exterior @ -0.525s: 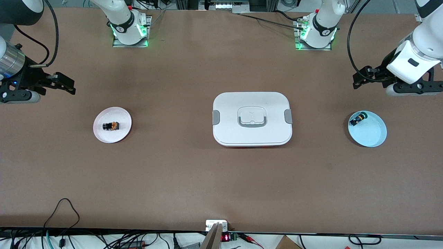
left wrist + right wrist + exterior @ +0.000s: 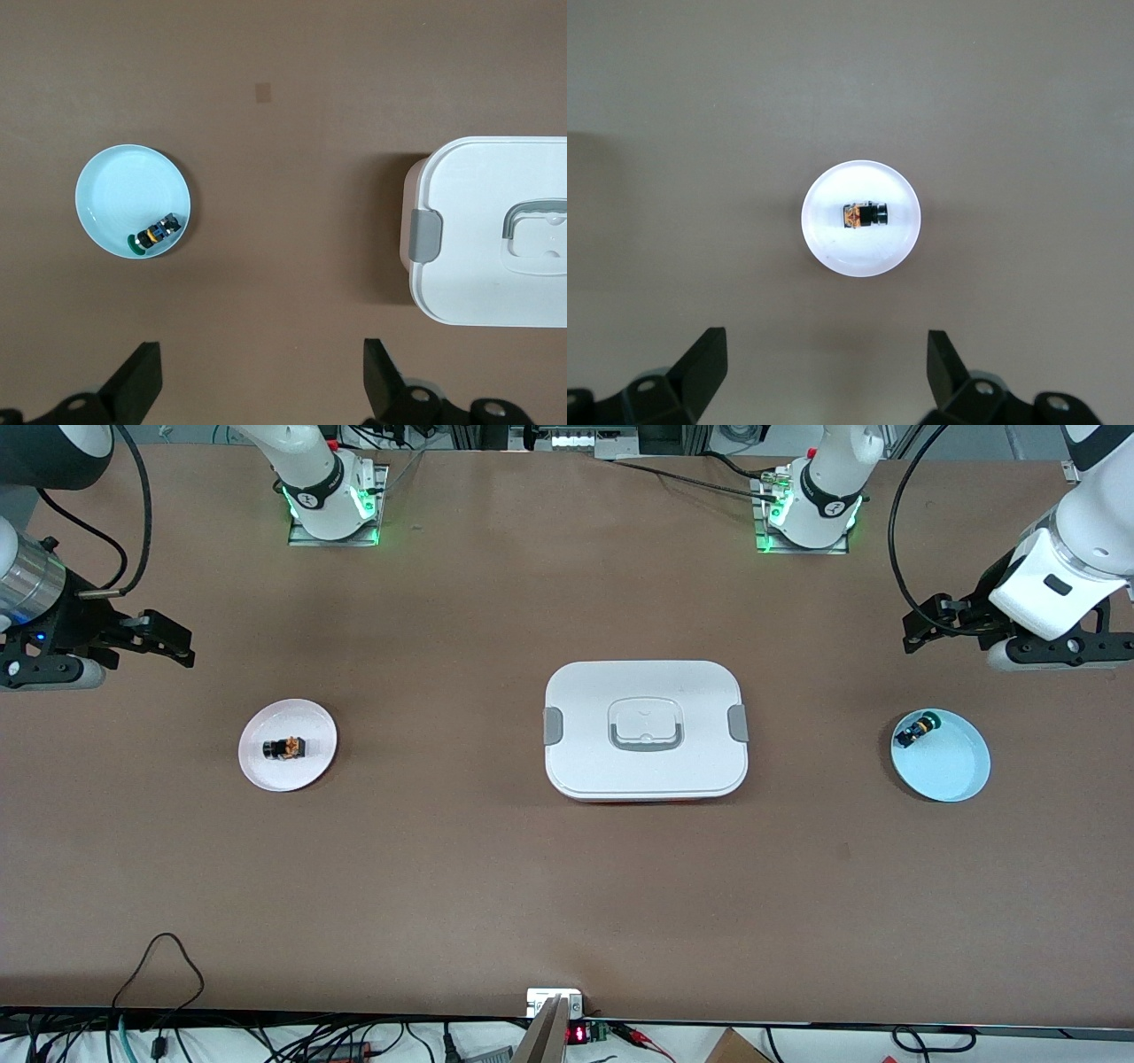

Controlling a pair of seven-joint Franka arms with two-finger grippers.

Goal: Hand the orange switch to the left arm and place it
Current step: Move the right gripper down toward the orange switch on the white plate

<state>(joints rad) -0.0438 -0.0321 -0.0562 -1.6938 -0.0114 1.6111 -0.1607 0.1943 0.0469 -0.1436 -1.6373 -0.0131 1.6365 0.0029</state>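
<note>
The orange switch (image 2: 285, 747) lies on its side on a small white plate (image 2: 312, 766) toward the right arm's end of the table. It also shows in the right wrist view (image 2: 864, 215), on its plate (image 2: 833, 248). My right gripper (image 2: 182, 644) is open and empty, up in the air over bare table beside that plate; in its wrist view (image 2: 827, 363) the jaws stand wide apart. The white box (image 2: 645, 729) sits shut mid-table and also shows in the left wrist view (image 2: 496, 230). My left gripper (image 2: 912, 629) is open and empty over bare table (image 2: 261, 372).
A light blue plate (image 2: 952, 771) toward the left arm's end holds a black-and-blue switch (image 2: 915, 729); both show in the left wrist view, the plate (image 2: 115, 190) and the switch (image 2: 155, 232). Cables and a small device lie along the table edge nearest the front camera.
</note>
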